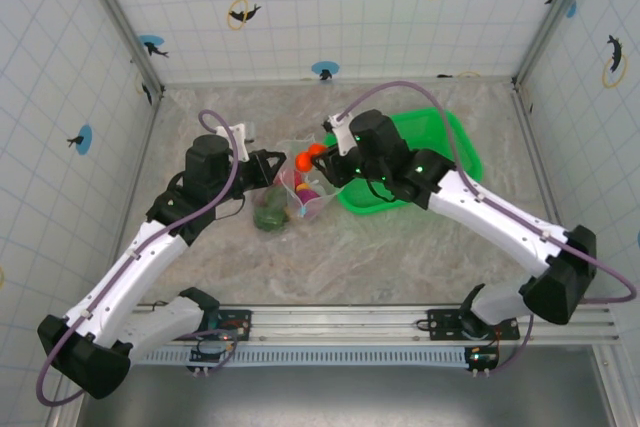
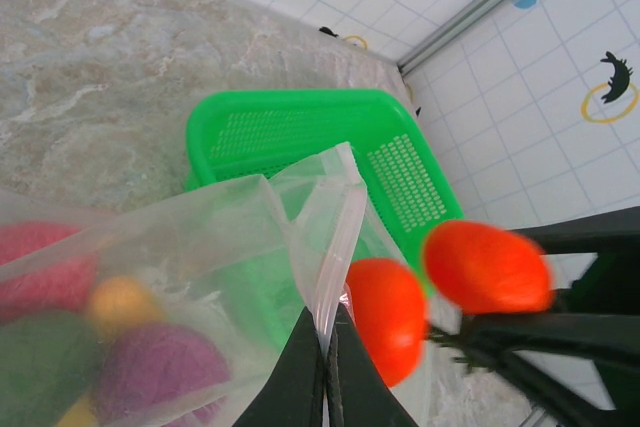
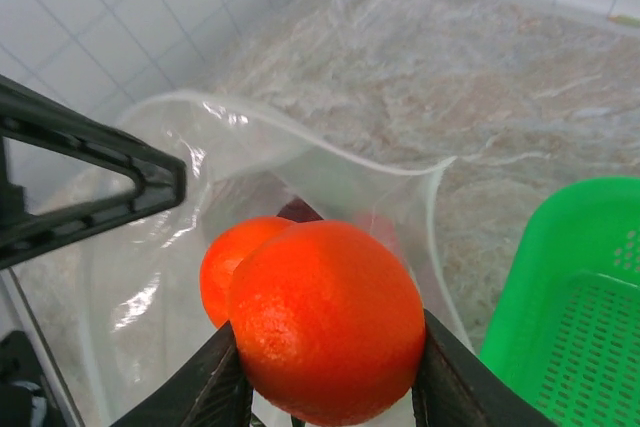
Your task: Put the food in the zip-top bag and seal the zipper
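Left gripper (image 2: 327, 342) pinched tight on bag (image 2: 190, 237) rim. Right gripper (image 3: 330, 377) part-closed around orange fruit (image 3: 325, 322) at bag mouth, second orange piece (image 3: 225, 267) just behind. Bag on table (image 1: 400, 257), just beside green basket (image 1: 440, 147).

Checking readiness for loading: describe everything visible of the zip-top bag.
Clear, crinkly plastic, the zip-top bag lies on the table beside the green basket, mouth open. The left tool pinches its pale zipper strip, holding that edge up. Purple, yellow, red and green food sits inside; the right tool holds an orange fruit at the mouth.
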Tool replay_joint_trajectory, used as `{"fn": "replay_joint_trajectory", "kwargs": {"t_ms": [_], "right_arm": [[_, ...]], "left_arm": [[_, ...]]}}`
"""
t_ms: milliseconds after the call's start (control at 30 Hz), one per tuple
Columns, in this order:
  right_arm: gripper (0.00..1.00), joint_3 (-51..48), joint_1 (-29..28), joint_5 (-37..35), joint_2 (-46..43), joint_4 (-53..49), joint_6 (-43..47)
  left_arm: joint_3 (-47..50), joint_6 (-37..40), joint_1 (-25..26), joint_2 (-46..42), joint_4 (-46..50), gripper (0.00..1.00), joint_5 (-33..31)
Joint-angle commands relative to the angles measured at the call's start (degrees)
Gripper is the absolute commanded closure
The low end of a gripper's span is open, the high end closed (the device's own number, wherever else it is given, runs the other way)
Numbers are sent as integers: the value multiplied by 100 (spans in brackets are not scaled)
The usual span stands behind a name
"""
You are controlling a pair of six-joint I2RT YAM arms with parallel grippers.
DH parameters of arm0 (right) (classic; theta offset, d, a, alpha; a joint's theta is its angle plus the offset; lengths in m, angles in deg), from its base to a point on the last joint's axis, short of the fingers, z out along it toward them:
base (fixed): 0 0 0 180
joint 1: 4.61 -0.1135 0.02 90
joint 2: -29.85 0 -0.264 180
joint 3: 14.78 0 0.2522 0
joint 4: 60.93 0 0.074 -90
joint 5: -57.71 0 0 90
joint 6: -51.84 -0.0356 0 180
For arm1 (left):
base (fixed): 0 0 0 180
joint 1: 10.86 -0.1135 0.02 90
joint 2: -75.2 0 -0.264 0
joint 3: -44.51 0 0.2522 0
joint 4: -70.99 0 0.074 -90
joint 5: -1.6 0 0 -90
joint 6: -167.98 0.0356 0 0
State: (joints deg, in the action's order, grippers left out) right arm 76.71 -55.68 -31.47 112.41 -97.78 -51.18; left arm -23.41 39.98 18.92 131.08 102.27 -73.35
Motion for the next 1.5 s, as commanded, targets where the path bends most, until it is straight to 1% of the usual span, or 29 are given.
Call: {"fn": "replay_joint_trajectory", "kwargs": {"t_ms": [0,100,267,300,333,433,467,500,567,700,767,833,900,1033,1100,1200,1267,1300,1333,1400,1433,1467], "right_arm": [[58,394,-81,-236,390,-321,164],[58,488,-129,-293,701,-465,264],[58,563,-140,-30,1090,-396,213],[56,599,-140,-10,1168,-385,199],[53,663,-145,-7,1250,-384,177],[31,920,-153,-30,1384,-439,104],[27,986,-158,-5,1370,-463,121],[24,1033,-168,-11,1315,-475,140],[21,1066,-163,-38,1145,-475,166],[20,958,-85,-147,624,-503,160],[20,736,-9,-254,300,-438,96],[21,313,103,-552,-132,-302,17],[22,-170,294,-634,-517,-156,-141],[30,-924,693,-468,-1023,-347,-278],[31,-1033,737,-640,-1099,-664,-246],[32,-1138,849,-957,-1180,-1266,-349],[39,-1331,994,-969,-1293,-1538,-499],[45,-1494,1059,-973,-1351,-1665,-567],[54,-1649,1139,-1110,-1409,-1795,-681],[81,-2033,1234,-1373,-1533,-1939,-877],[90,-2303,1276,-1363,-1629,-1936,-963],[97,-2524,1307,-1329,-1718,-1907,-1025]], "left_arm": [[-135,-78,-40,-76,-12,100,61],[-131,-61,-38,-116,35,100,50],[-74,-93,-39,-112,22,100,220],[-32,-115,-39,-112,15,100,247],[9,-140,-39,-112,-9,100,260],[44,-146,-42,-150,-30,100,187],[40,-143,-42,-172,-34,100,139],[45,-138,-38,-190,-34,100,78],[52,-120,-41,-222,7,100,-50],[140,-107,-38,-356,142,100,-442],[161,-107,-42,-434,154,100,-596],[185,-87,-40,-502,163,100,-748],[186,-77,-36,-530,163,100,-801],[186,19,-41,-441,185,100,-472],[202,55,-39,-427,214,100,-388],[189,103,-34,-471,299,100,-450],[151,158,-35,-490,374,100,-483],[134,177,-34,-504,401,100,-506],[131,180,-37,-516,416,100,-520],[117,194,-41,-533,413,100,-544],[111,196,-42,-527,428,100,-553],[107,191,-36,-526,427,100,-547]]}}
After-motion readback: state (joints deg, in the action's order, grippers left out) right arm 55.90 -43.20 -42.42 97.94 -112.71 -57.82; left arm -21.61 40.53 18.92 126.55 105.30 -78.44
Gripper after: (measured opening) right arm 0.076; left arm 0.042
